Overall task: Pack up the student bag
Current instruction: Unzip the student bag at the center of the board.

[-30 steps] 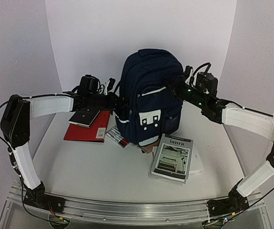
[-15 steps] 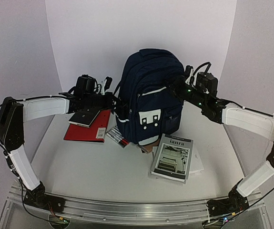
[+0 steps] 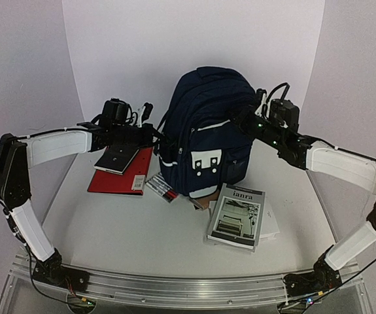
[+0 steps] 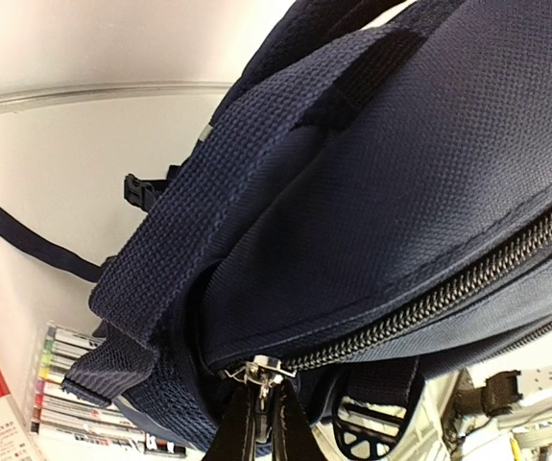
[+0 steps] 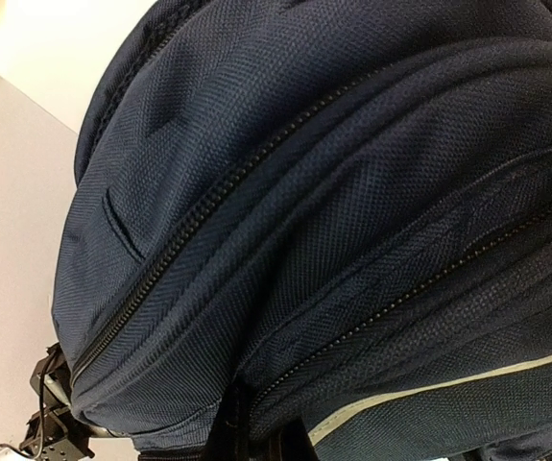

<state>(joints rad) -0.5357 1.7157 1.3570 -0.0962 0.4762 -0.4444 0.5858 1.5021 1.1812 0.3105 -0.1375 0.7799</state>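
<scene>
The student bag (image 3: 207, 131), a navy-blue backpack with a white front patch, stands upright at the table's middle back. My left gripper (image 3: 163, 139) is at the bag's left side. In the left wrist view it (image 4: 264, 427) is shut on the metal zipper pull (image 4: 261, 373) at the end of the closed main zipper (image 4: 429, 303). My right gripper (image 3: 241, 118) is at the bag's upper right side. In the right wrist view it (image 5: 256, 440) is pinched shut on a fold of the bag's fabric (image 5: 333, 192) beside a zipper.
A red notebook (image 3: 119, 176) with a black booklet (image 3: 117, 159) on it lies left of the bag. A marker pack (image 3: 161, 188) lies at the bag's front left foot. A grey "ianra" book (image 3: 237, 216) lies on white paper (image 3: 271, 227) in front right.
The bag has shifted and leaned slightly to the right. My left arm has moved slightly left, staying on the zipper pull. The right gripper has moved slightly right.
</scene>
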